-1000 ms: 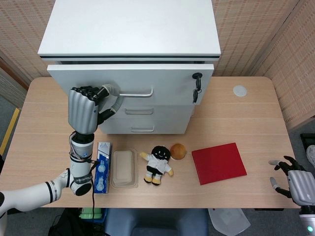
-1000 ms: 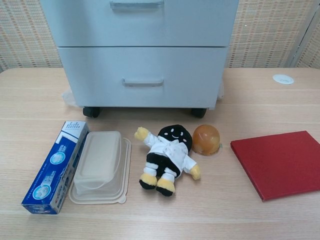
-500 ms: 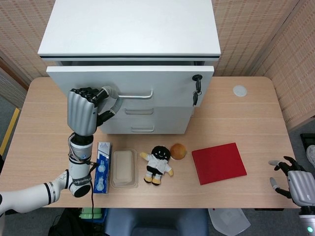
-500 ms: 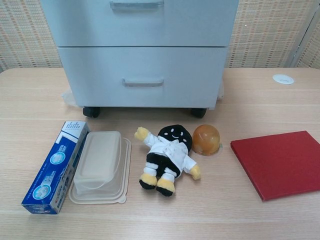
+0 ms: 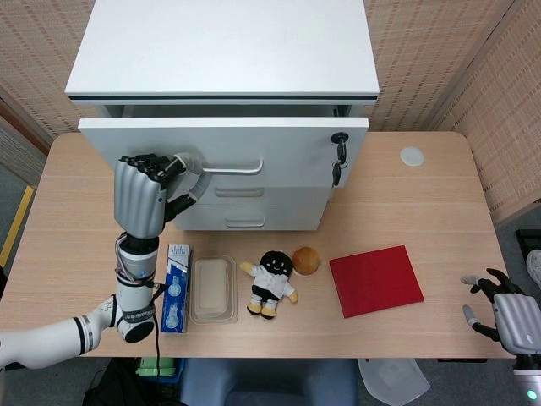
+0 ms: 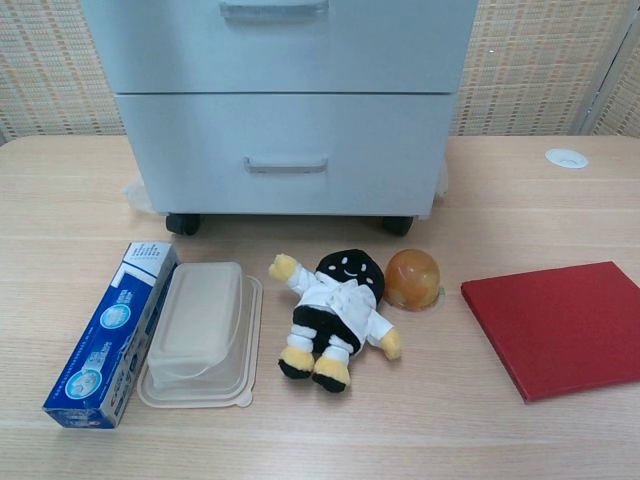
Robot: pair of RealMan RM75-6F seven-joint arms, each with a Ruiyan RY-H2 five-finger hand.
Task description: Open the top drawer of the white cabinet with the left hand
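Note:
The white cabinet [image 5: 224,46] stands at the back of the table. Its top drawer [image 5: 279,148] juts out a little beyond the lower drawers, leaving a dark gap under the cabinet top. My left hand [image 5: 142,194] grips the left end of the drawer's silver bar handle [image 5: 232,167], fingers curled around it. A key [image 5: 338,152] hangs in the lock at the drawer's right. My right hand [image 5: 505,315] lies at the lower right, off the table's corner, fingers apart and holding nothing. The chest view shows only the lower drawers [image 6: 285,150], no hand.
In front of the cabinet lie a blue toothpaste box [image 5: 177,288], a clear lidded container [image 5: 212,289], a plush doll [image 5: 270,282], an orange ball [image 5: 306,260] and a red book [image 5: 376,280]. A white disc [image 5: 412,156] sits at the back right.
The top drawer has slid slightly further out toward me, with my left hand moving along with the handle. The right hand has stayed still.

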